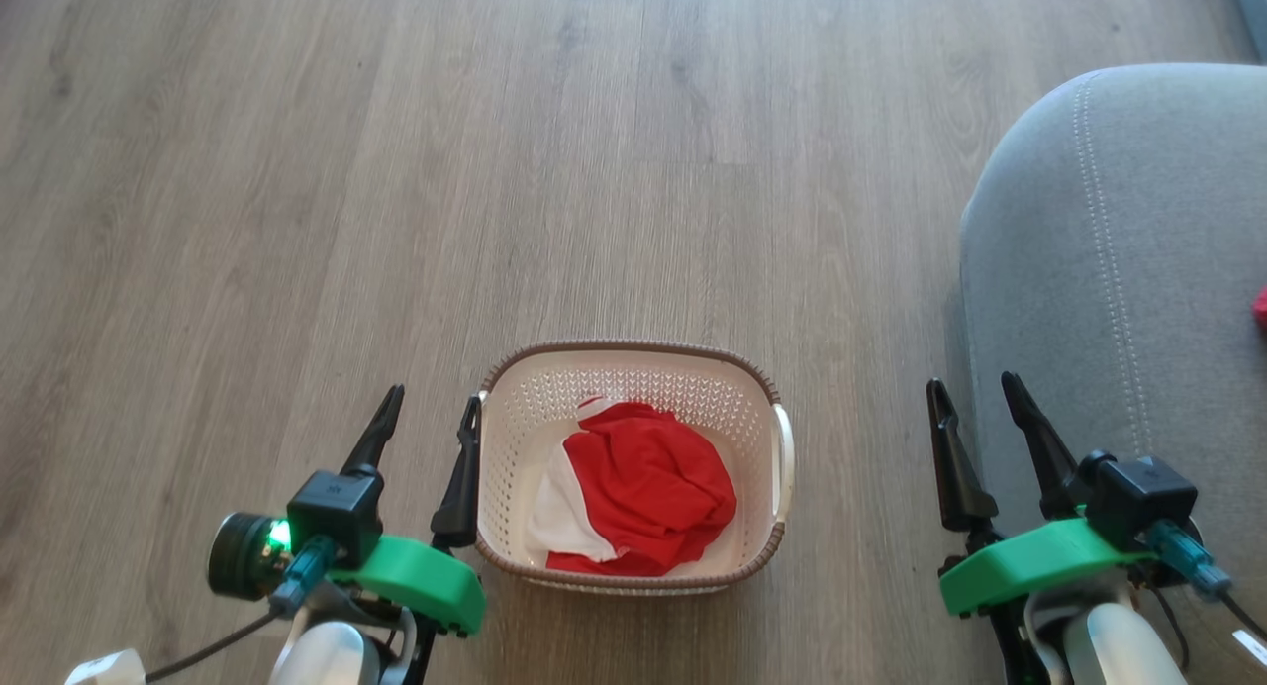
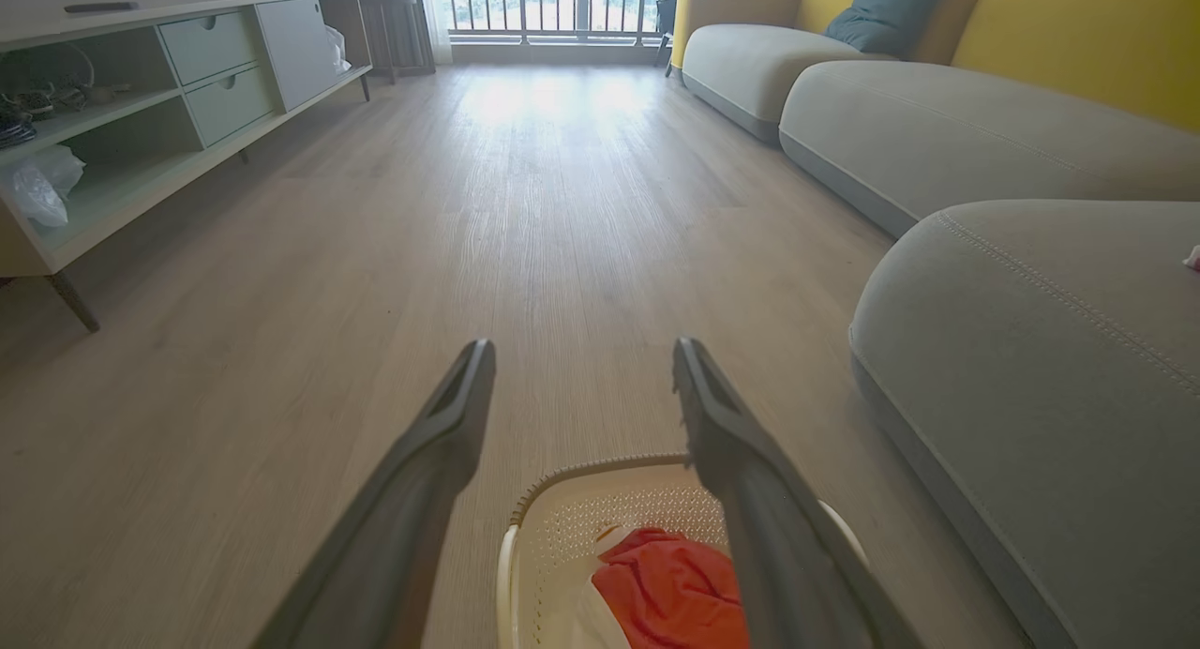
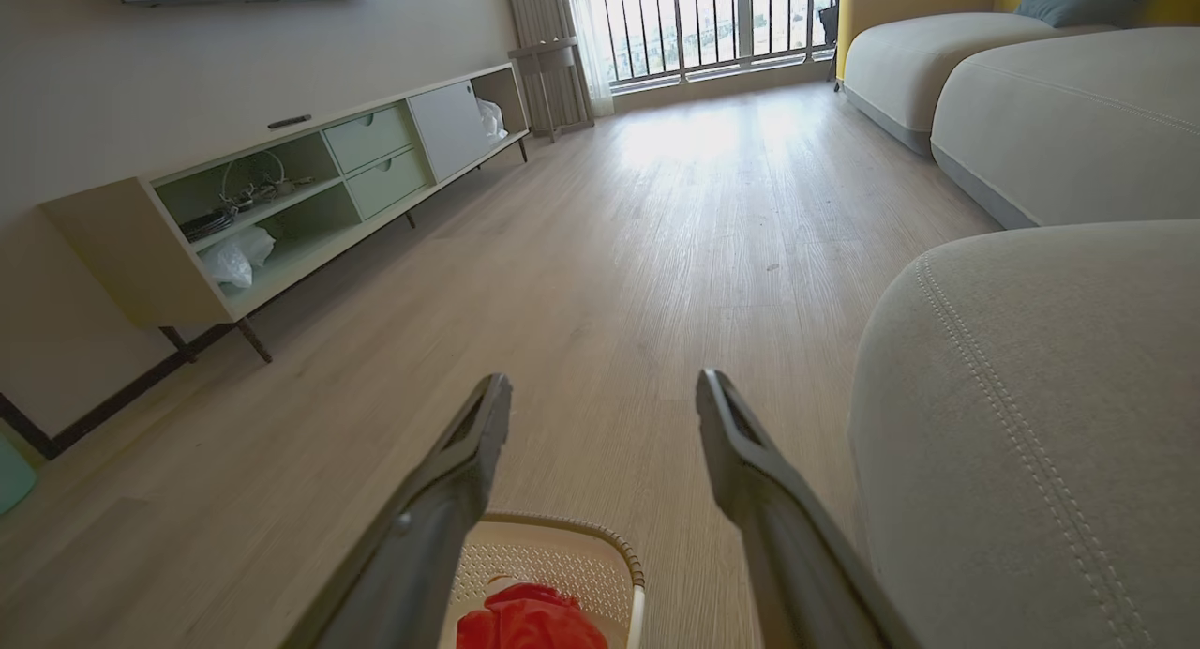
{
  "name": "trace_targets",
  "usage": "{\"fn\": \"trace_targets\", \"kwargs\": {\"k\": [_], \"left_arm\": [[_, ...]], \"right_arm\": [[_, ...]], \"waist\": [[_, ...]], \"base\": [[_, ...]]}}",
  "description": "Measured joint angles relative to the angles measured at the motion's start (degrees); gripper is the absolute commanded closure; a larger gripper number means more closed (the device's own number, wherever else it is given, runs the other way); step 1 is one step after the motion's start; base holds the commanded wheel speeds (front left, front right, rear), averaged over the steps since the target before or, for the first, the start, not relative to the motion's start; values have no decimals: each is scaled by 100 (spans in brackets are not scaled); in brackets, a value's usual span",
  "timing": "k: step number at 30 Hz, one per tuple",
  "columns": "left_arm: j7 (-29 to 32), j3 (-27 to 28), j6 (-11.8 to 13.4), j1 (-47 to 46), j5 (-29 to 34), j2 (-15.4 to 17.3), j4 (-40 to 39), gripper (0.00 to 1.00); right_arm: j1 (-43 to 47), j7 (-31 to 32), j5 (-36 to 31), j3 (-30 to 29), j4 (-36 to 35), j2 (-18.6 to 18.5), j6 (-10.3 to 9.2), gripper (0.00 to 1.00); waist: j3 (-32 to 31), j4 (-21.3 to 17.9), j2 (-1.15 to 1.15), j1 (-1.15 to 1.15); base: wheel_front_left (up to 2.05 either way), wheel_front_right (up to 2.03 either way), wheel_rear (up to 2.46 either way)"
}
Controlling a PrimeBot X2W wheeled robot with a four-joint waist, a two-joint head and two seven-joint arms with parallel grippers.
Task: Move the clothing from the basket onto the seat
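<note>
A crumpled red garment with white trim, the clothing (image 1: 643,492), lies inside the cream perforated basket (image 1: 633,356) on the wooden floor. My left gripper (image 1: 434,404) stands open just left of the basket, its right finger close to the rim. My right gripper (image 1: 975,388) is open too, between the basket and the grey seat (image 1: 1119,249). A bit of red fabric (image 1: 1261,307) shows on the seat at the right edge. The left wrist view has the basket (image 2: 544,536) and clothing (image 2: 670,588) low between my fingers (image 2: 581,349); the right wrist view shows the clothing (image 3: 530,621) below my open gripper (image 3: 605,386).
A long low cabinet (image 3: 309,189) with shelves and drawers runs along the wall across the floor. More grey sofa sections (image 2: 937,133) with yellow backs continue beyond the seat. A window with railings (image 2: 553,2) closes the far end. Open wooden floor (image 1: 495,170) lies ahead of the basket.
</note>
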Motion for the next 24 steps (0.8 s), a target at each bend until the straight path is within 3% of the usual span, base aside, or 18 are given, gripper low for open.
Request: {"fn": "trace_targets", "kwargs": {"k": [13, 24], "left_arm": [[0, 21, -209, -226, 3, -1, -22, 0], [0, 86, -714, -1161, 339, -8, 468, 0]], "right_arm": [[-269, 0, -33, -68, -13, 1, 0, 0], [-969, 0, -264, -243, -8, 1, 0, 0]], "waist": [[551, -5, 0, 0], [1869, -282, 0, 1]], "base": [[0, 0, 0], [0, 0, 0]]}}
